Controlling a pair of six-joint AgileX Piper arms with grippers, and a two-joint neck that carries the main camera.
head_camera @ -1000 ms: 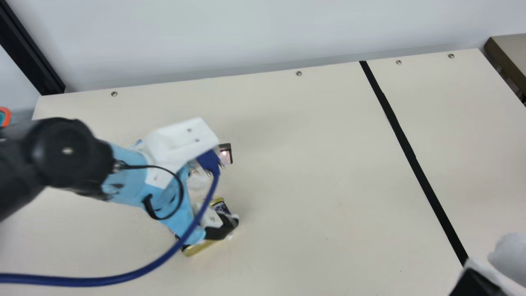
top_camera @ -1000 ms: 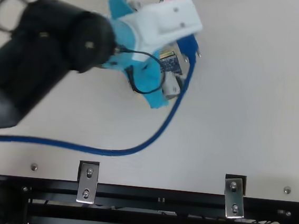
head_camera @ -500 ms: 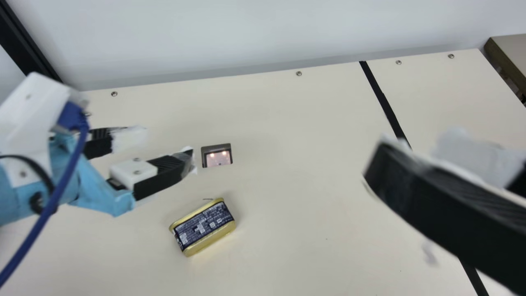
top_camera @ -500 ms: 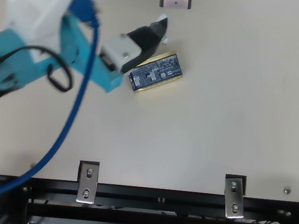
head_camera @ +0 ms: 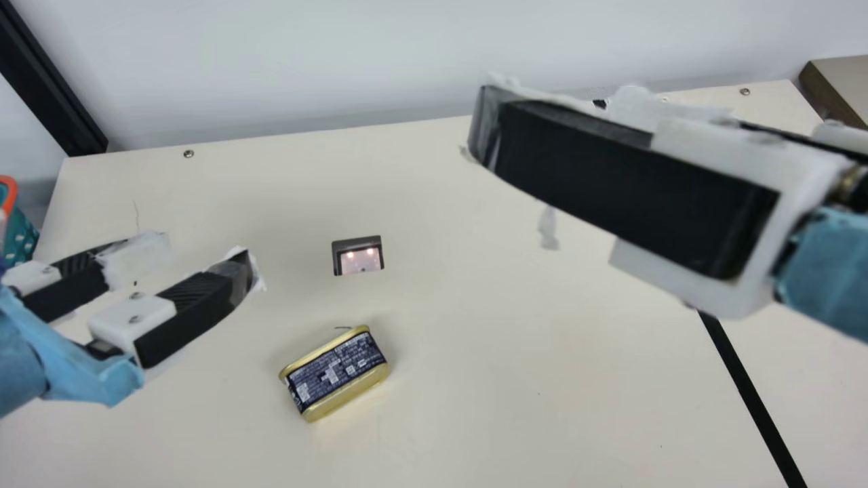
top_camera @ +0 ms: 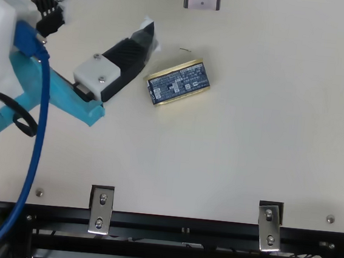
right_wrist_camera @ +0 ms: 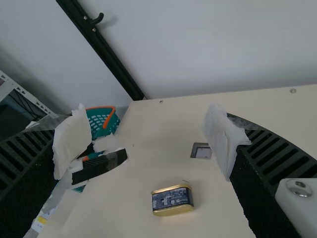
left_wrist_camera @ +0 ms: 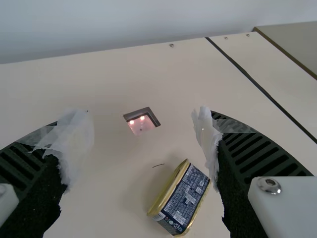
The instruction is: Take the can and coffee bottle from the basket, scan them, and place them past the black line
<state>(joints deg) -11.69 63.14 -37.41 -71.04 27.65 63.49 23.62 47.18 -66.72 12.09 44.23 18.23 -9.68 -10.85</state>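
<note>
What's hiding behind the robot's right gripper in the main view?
The black line on the table passes behind the right gripper: its near part and a tiny bit of its far end show. The middle is covered, so I can't see it there.

Place: we judge it a robotics lab or workshop, which of the two we cannot tell.
Tabletop [head_camera: 475,420]: screwed down, with a lit scanner window [head_camera: 359,260] and black line [head_camera: 746,393], checkout fashion.
Rails [top_camera: 151,221]: black metal, joined by steel brackets [top_camera: 100,210].
Cable [top_camera: 40,134]: blue, on a robot arm [top_camera: 71,103].
Wall [head_camera: 339,54]: plain, pale; we note a dark post [right_wrist_camera: 106,54] with a hook [right_wrist_camera: 97,19].
Frame [right_wrist_camera: 27,94]: white, slotted, shelving type.
</note>
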